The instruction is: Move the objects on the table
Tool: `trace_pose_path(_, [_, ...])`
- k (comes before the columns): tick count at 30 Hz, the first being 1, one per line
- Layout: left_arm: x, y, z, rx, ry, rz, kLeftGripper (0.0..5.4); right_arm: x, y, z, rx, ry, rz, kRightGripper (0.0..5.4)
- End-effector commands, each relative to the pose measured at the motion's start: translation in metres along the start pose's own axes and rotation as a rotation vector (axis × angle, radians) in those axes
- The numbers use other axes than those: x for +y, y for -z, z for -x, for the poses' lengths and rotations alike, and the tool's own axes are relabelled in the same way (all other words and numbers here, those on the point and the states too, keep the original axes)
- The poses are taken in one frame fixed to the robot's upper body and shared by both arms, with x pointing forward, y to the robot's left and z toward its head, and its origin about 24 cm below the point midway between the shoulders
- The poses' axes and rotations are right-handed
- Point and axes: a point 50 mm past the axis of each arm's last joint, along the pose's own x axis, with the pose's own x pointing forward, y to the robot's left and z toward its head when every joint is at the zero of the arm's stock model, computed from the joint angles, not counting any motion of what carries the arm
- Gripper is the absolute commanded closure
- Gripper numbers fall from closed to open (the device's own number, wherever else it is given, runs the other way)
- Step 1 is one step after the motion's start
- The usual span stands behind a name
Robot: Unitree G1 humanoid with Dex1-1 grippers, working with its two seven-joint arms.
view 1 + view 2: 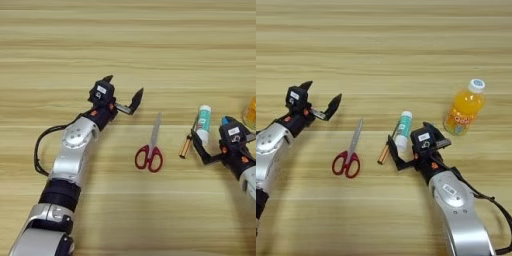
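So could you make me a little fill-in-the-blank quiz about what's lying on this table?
1. The scissors have handles coloured ____.
2. The bottle of orange juice stands upright with a ____ cap.
3. The white tube lies just in front of the ____ end effector.
4. The left end effector, above and left of the scissors, has its fingers ____.

Missing words: red; white; right; open

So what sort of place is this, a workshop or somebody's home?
Probably a robot test bench. A bare wooden table holds unrelated items: scissors, a juice bottle, a tube. Two robot arms reach in.
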Motion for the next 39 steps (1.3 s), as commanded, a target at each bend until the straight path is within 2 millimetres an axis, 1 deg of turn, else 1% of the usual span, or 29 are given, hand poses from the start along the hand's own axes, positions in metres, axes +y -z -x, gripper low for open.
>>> trace_pose_path(1, [0.014, -0.004, -0.004, -0.007, -0.097, 0.012, 0.0, 0.0, 0.004, -0.006, 0.008, -0.014, 0.01, 0.03])
trace_pose_path(9, [0.013, -0.003, -0.004, -0.009, -0.092, 0.013, 0.0, -0.003, 0.011, -0.01, 0.032, 0.001, -0.001, 0.03])
trace_pose_path(39, [0.014, -0.002, -0.004, -0.005, -0.085, 0.017, 0.0, -0.008, 0.025, -0.015, 0.093, 0.044, -0.016, 0.03])
